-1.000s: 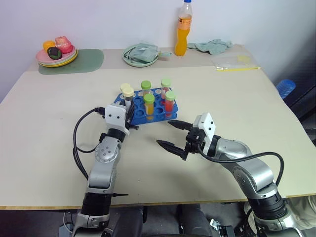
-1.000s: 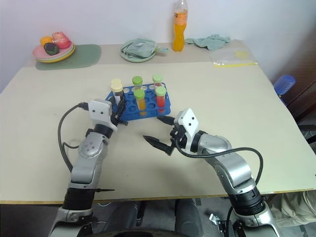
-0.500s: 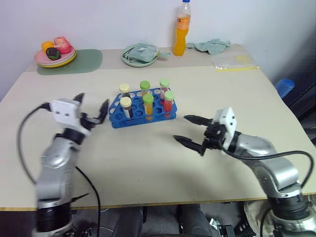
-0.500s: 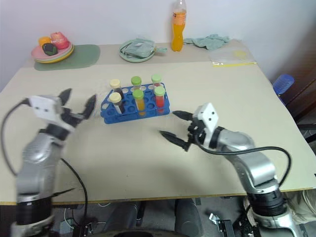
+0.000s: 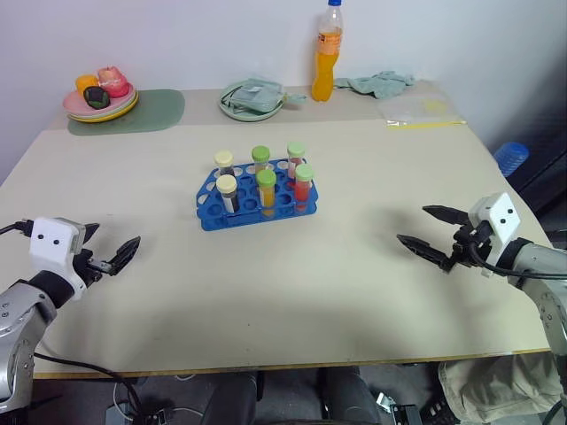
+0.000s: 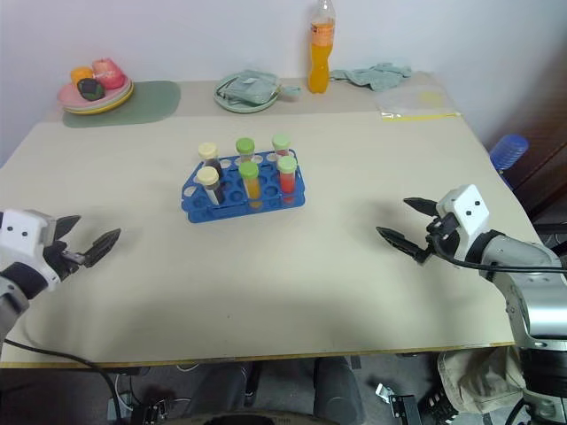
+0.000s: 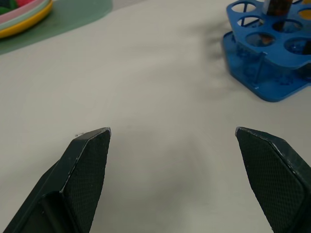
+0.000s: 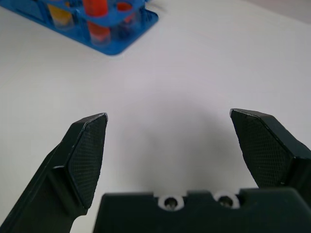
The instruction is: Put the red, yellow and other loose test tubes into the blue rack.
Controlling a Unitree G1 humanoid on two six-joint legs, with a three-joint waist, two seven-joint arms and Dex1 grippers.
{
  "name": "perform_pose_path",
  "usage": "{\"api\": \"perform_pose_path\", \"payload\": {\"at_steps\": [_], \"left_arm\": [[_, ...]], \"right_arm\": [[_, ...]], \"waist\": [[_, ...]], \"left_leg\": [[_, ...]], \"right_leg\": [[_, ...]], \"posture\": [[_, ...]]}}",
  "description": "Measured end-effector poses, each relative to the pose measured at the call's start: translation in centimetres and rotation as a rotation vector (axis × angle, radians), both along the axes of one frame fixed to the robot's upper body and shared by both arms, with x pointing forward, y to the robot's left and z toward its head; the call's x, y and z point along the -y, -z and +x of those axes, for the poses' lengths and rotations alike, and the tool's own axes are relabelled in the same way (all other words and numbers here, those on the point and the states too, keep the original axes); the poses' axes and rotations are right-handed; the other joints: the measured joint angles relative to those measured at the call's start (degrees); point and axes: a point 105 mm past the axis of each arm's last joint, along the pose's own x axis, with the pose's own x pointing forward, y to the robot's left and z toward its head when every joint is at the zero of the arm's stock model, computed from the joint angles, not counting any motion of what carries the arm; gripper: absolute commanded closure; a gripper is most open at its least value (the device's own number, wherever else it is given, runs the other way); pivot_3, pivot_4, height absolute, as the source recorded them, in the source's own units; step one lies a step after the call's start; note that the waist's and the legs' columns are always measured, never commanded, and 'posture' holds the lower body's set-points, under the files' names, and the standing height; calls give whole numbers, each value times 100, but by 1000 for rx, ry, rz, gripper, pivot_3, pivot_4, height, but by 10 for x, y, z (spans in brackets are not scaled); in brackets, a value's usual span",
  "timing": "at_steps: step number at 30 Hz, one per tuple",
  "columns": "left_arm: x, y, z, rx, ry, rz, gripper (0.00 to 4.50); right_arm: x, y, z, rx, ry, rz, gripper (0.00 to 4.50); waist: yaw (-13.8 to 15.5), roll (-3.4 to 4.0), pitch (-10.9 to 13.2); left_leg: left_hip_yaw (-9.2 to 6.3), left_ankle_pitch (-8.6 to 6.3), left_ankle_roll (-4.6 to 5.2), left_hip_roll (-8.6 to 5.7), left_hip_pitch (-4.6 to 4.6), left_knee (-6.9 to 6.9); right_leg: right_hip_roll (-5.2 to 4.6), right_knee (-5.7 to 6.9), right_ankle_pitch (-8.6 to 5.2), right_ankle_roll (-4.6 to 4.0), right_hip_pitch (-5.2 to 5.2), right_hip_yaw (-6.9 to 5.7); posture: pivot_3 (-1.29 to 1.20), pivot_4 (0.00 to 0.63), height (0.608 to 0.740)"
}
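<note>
The blue rack (image 5: 255, 193) stands at the middle of the table. Several test tubes stand upright in it: a red one (image 5: 303, 184) and an orange-yellow one (image 5: 267, 189) under green caps, and dark ones under pale yellow caps (image 5: 228, 191). Every tube I see is in the rack. My left gripper (image 5: 113, 237) hovers open and empty near the table's left edge, far from the rack. Out to the right, my right gripper (image 5: 413, 225) is open and empty too. The rack's corner (image 7: 272, 63) lies beyond the left fingers (image 7: 92, 160), and the rack (image 8: 112, 43) beyond the right fingers (image 8: 87, 155).
Along the back edge stand an orange drink bottle (image 5: 327, 53), a green plate with a cloth (image 5: 252, 97), stacked plates of fruit (image 5: 100, 96) on a green mat, a crumpled cloth (image 5: 381, 82) and a plastic bag (image 5: 421, 111). A round blue ribbed object (image 5: 512, 157) sits off the table's right side.
Both arms have swung outward from the rack, left arm to the left, right arm to the right. The left gripper opened and left a yellow-capped tube standing in the rack.
</note>
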Motion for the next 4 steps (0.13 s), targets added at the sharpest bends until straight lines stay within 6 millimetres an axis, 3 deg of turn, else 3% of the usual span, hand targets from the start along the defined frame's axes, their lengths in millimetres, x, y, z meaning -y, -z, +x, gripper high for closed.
{"api": "perform_pose_path", "payload": {"at_steps": [4], "left_arm": [[7, 10, -3, -33, 2, -22, 277]], "right_arm": [[-3, 0, 5, 10, -16, -4, 0]], "waist": [[-3, 2, 1]], "left_leg": [[0, 0, 0, 1, 1, 0]], "right_leg": [[1, -1, 0, 0, 0, 0]], "posture": [[0, 150, 740]]}}
